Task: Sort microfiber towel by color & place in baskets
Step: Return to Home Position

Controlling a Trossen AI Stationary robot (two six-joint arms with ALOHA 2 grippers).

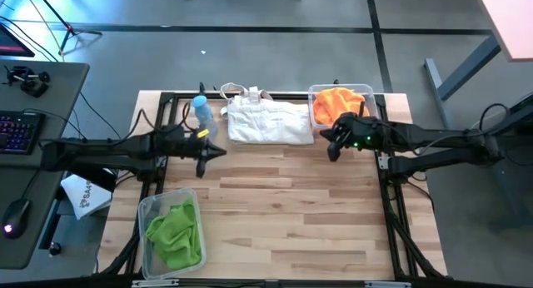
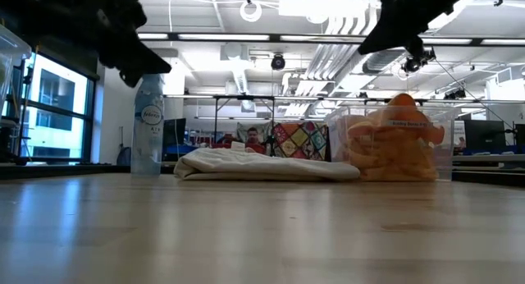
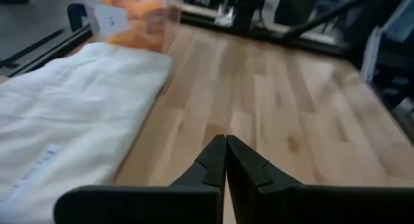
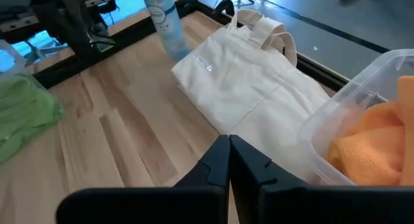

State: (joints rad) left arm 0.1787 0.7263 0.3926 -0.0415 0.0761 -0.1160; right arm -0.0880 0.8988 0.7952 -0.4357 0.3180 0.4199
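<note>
Green microfiber towels lie bunched in a clear basket at the table's near left. Orange towels fill a second clear basket at the far right, and they also show in the low view. My left gripper hovers shut above the bare wood, left of centre, with its fingers together. My right gripper hangs shut just in front of the orange basket, fingers together. Neither holds anything.
A folded white fabric bag with handles lies at the far middle between the arms. A clear spray bottle with a blue cap stands to its left. Bare wood spans the table's middle and near right. A desk with a keyboard stands off the left edge.
</note>
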